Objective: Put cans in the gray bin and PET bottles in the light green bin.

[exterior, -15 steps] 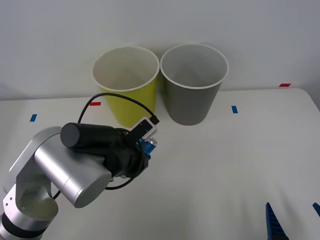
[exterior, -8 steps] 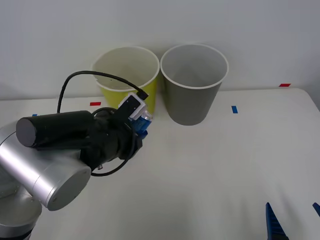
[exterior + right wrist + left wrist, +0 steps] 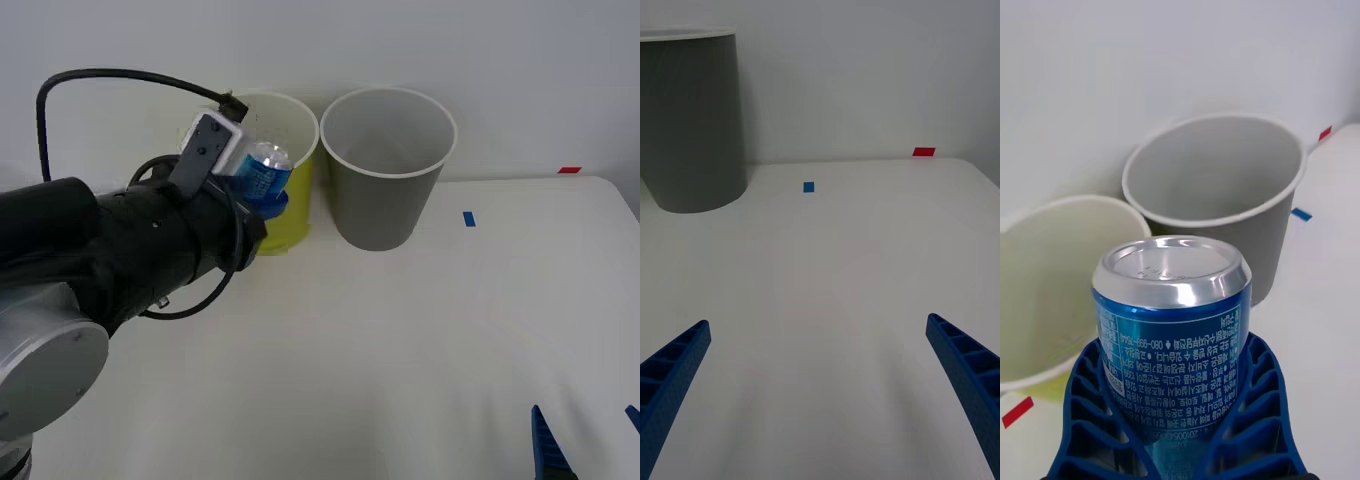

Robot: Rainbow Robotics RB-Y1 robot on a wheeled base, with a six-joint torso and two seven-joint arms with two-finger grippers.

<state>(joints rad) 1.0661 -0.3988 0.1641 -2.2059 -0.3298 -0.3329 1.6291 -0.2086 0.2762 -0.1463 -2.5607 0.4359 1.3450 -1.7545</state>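
Front view: the left gripper (image 3: pixel 262 190), at upper left of the frame, is clamped on the slim metallic-blue drink can (image 3: pixel 262 172), held aloft in front of the yellow-green tapered bin (image 3: pixel 282 215). The dark-gray tapered bin (image 3: pixel 385 195) stands just right of it, and no can lies inside that I can see.

Right wrist view: the right gripper (image 3: pixel 820 390) hangs spread apart over the white table (image 3: pixel 835 262), idle.

Left wrist view: the can's silver end points toward both bins. The grasp is done; carrying it across and dropping it in the gray bin remains.

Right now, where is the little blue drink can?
The slim metallic-blue can is held up in the left hand, in front of the yellow-green bin.
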